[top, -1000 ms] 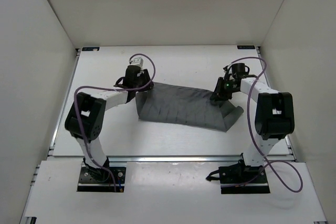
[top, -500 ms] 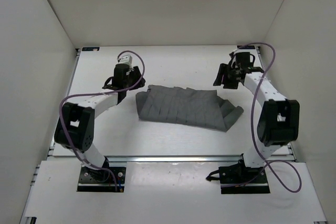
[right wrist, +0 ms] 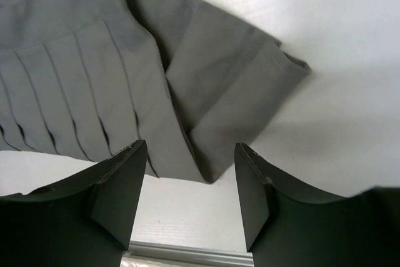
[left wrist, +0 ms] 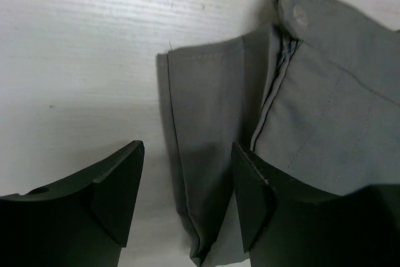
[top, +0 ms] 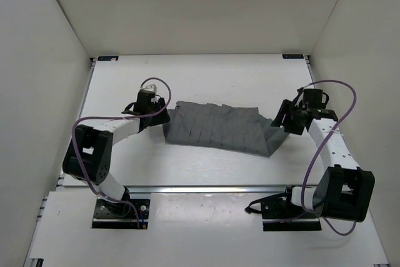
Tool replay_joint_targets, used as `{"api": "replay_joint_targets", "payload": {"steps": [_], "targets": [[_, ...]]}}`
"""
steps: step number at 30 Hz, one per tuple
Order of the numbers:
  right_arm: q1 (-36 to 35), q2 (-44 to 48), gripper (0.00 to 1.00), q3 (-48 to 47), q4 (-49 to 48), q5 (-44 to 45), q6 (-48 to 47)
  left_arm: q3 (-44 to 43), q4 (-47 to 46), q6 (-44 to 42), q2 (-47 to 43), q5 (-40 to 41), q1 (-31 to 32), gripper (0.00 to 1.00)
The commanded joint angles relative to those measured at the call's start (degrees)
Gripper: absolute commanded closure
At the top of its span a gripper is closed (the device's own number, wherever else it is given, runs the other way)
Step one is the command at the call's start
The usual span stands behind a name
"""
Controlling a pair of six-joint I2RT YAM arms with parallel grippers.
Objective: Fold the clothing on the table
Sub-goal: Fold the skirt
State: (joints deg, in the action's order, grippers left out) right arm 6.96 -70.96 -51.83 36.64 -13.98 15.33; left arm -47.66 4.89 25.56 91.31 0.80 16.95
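The grey clothing [top: 217,128] lies folded in a wide, pleated band across the middle of the white table [top: 219,79]. My left gripper [top: 156,115] sits at its left end, open. In the left wrist view the clothing's [left wrist: 325,85] folded edge and a small button lie ahead, and the edge runs down between the left gripper's [left wrist: 187,201] spread fingers. My right gripper [top: 282,117] is at the right end, open. In the right wrist view the clothing's [right wrist: 125,60] layered corner lies just beyond the right gripper's [right wrist: 187,195] fingertips, over bare table.
White walls enclose the table on three sides. A metal rail [top: 206,187] runs along the near edge and shows at the bottom of the right wrist view as a rail [right wrist: 187,256]. Purple cables loop over both arms.
Both grippers have opened and let go of the clothing's far corners. They pulled back, then the left one came down at the clothing's left end, while the right one is raised at the right end. The clothing has settled flat.
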Motion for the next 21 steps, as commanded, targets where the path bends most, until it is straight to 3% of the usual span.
{"api": "replay_joint_targets", "payload": {"steps": [1, 4, 7, 13, 21], "targets": [[0.34, 1.0, 0.45, 1.64, 2.03, -0.88, -0.92, 0.64, -0.4, 0.37, 0.71, -1.85, 0.89, 0.32], [0.42, 0.82, 0.43, 3.23, 1.68, -2.01, -0.83, -1.46, 2.05, -0.16, 3.52, -2.02, 1.51, 0.37], [0.69, 0.73, 0.44, 3.23, 2.03, -2.1, -0.74, -1.83, 1.97, 0.1, 5.81, -2.73, 1.51, 0.5], [2.0, 1.0, 0.43, 4.37, 1.59, -2.46, -1.53, -0.77, -0.58, 2.38, 6.69, -1.94, 1.59, 1.0], [3.06, -2.95, 0.48, 4.46, 2.73, -0.7, -2.76, 4.67, 0.47, 3.97, 0.9, -1.76, -0.16, 1.0]]}}
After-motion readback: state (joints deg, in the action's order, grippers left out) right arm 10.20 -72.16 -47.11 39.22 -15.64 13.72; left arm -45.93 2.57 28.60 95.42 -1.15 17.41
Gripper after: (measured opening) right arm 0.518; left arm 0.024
